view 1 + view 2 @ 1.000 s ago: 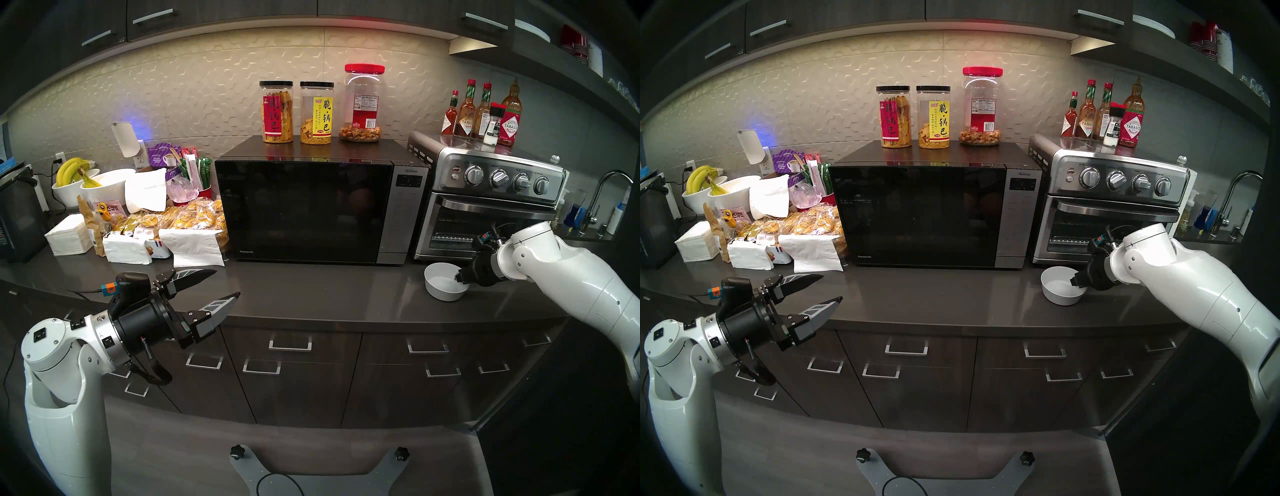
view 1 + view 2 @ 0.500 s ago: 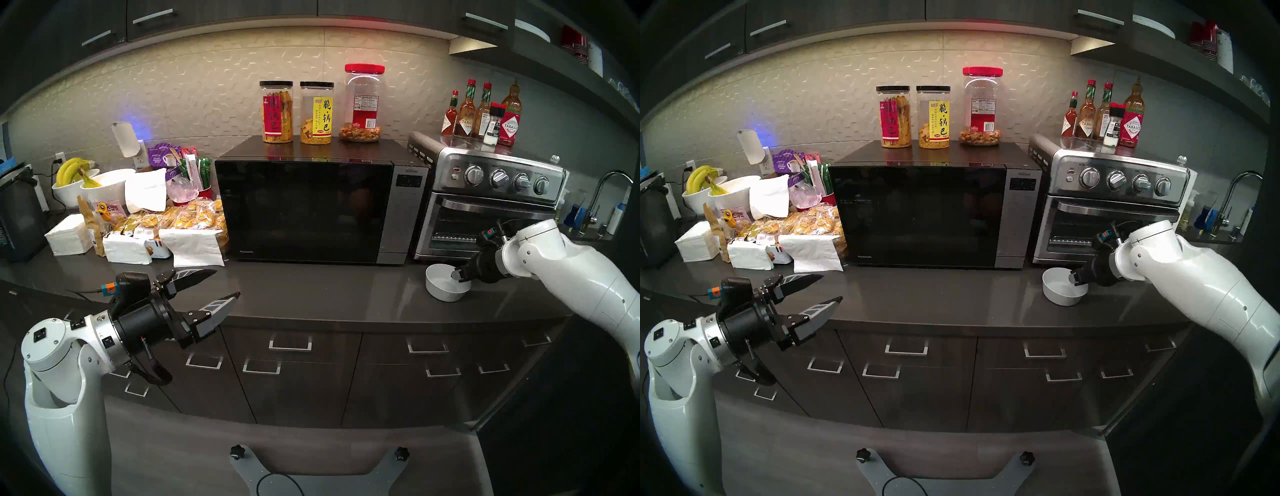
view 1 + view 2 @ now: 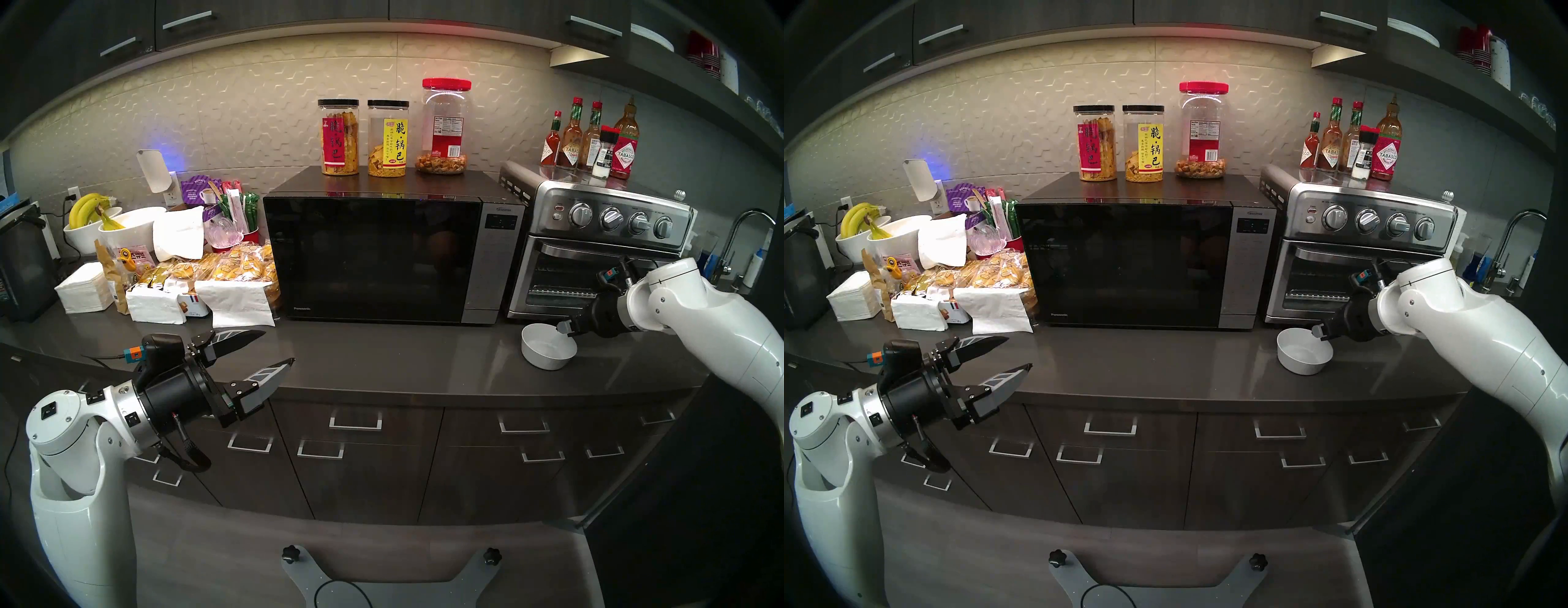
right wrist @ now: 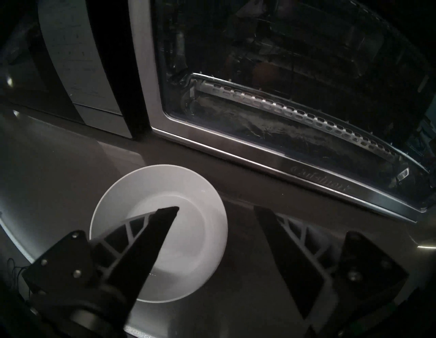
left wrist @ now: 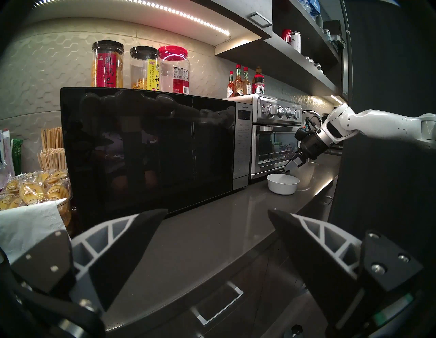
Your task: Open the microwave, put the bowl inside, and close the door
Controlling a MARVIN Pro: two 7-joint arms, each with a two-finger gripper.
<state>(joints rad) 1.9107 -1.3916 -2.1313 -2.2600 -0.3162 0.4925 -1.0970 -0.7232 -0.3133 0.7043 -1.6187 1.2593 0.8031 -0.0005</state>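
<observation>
The right hand [image 4: 215, 209] hangs over the small white bowl [image 3: 547, 346], tilted down and forward, its two fingers spread wide with nothing between them. One finger sits above the bowl's hollow, the other out past its rim over bare counter [image 3: 382, 361]; from the left wrist view the near fingertip is just above the rim, and I cannot tell whether it touches. The bowl stands upright on the counter, just in front of the toaster oven [image 3: 594, 254] and to the right of the microwave [image 3: 382, 259].

The left hand [image 3: 278, 348] is held level out in front of the counter's edge, pointing forward and to the right, its two fingers also apart and empty, well away from everything.

The microwave's door [image 3: 369, 259] is shut flat against the box. Three jars stand on top of it: two with black lids [image 3: 338, 138] and one with a red lid [image 3: 445, 125]. The toaster oven shows four knobs, and on its roof I count four sauce bottles [image 3: 572, 136] plus one small shaker [image 3: 604, 153].

To the left of the microwave the counter is crowded: two white bowls with bananas [image 3: 91, 210], packets of pastries [image 3: 237, 265], white napkins [image 3: 82, 288]. The strip of counter in front of the microwave is bare from the left hand across to the bowl. Below its front edge runs a row of drawers [image 3: 356, 424].
</observation>
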